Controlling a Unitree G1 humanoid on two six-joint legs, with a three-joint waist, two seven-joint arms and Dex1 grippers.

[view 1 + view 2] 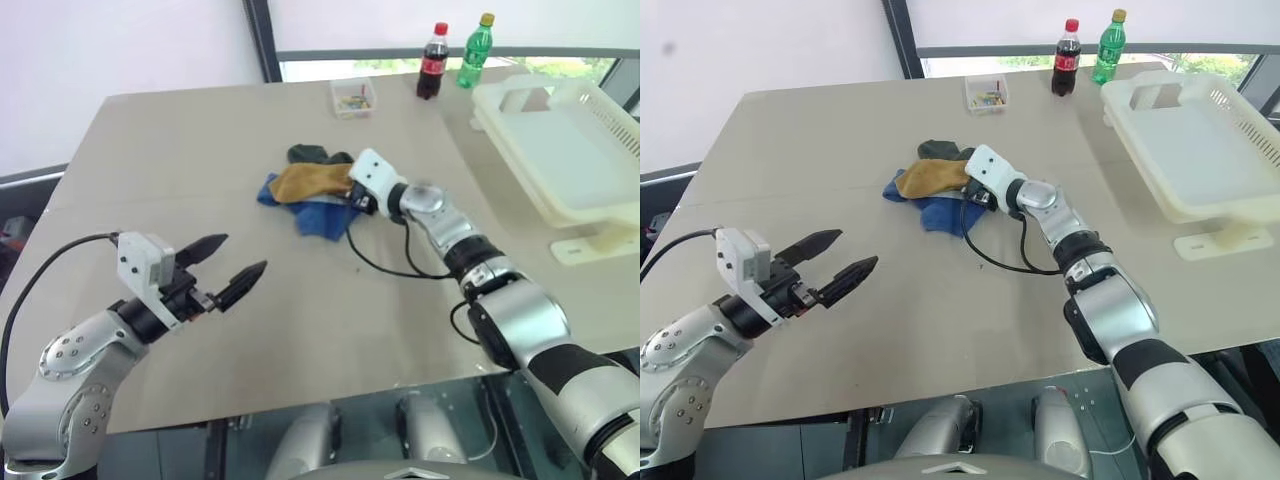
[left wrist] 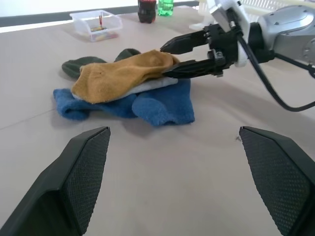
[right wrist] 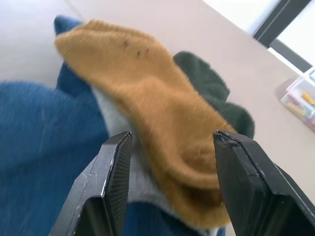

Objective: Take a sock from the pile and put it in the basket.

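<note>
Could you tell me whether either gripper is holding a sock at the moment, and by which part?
No sock is held yet. The right gripper has its fingers either side of the mustard sock's end, unclosed; the left gripper is open and empty.

Counts on the table

Four socks in the pile (image 1: 312,187): mustard, blue, grey, dark green. Two bottles (image 1: 433,61) far right, one clear box (image 1: 353,97), one basket (image 1: 565,150).

On our desk (image 1: 200,160), the pile (image 1: 310,190) lies centre; the basket (image 1: 560,140) sits far right, two bottles (image 1: 455,55) behind.
</note>
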